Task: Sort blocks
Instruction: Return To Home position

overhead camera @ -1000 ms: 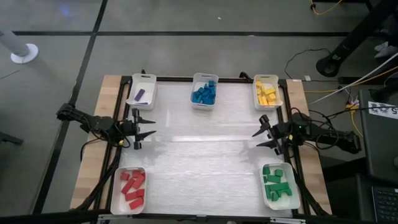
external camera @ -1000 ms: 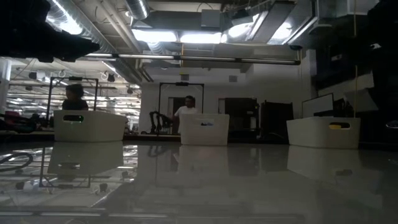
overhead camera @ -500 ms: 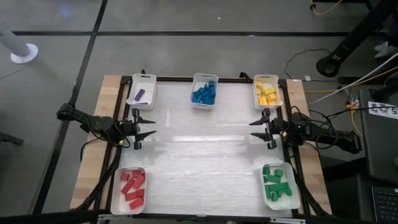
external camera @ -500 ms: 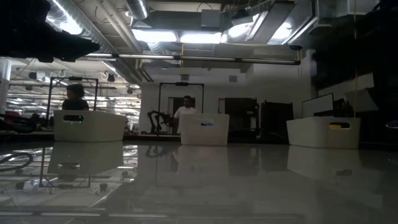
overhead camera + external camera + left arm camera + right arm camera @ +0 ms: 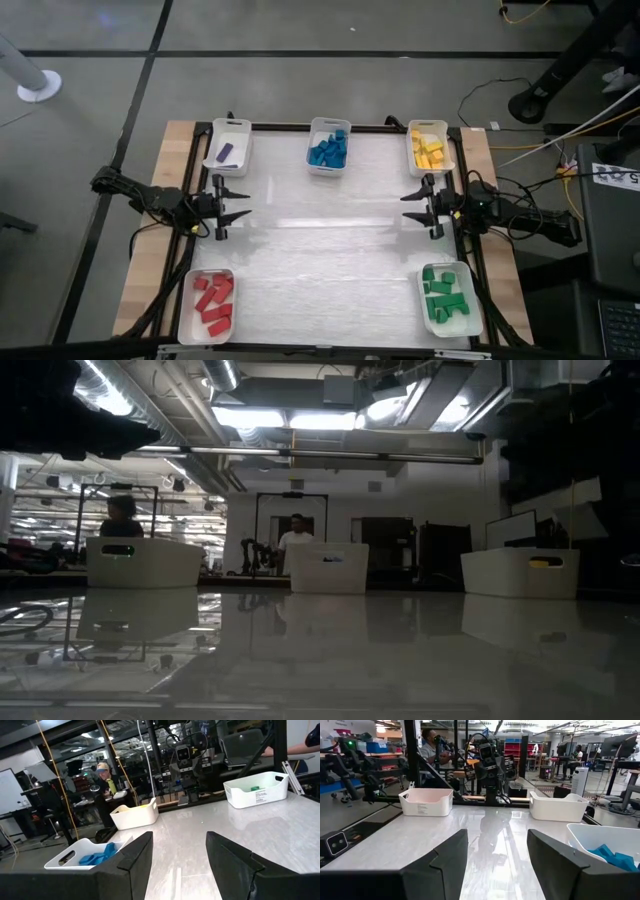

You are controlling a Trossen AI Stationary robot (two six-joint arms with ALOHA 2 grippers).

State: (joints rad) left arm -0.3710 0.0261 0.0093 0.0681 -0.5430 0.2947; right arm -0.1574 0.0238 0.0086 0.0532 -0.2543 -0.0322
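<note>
Robotics lab: exposed ceiling ducts [image 5: 115, 398], stocked shelving [image 5: 513, 747].

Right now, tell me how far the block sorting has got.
Done: every block sits sorted by colour in the trays: purple block, blue blocks, yellow blocks along the far edge, red blocks and green blocks near. No loose block shows on the table. In hand: nothing; the left arm and right arm sit at the sides, jaws open and empty. Left: nothing visible to sort.

table [image 5: 330, 250]: glossy pale top, wood edges | trays [image 5: 236, 130]: smooth white plastic | blocks [image 5: 212, 303]: matt
</note>
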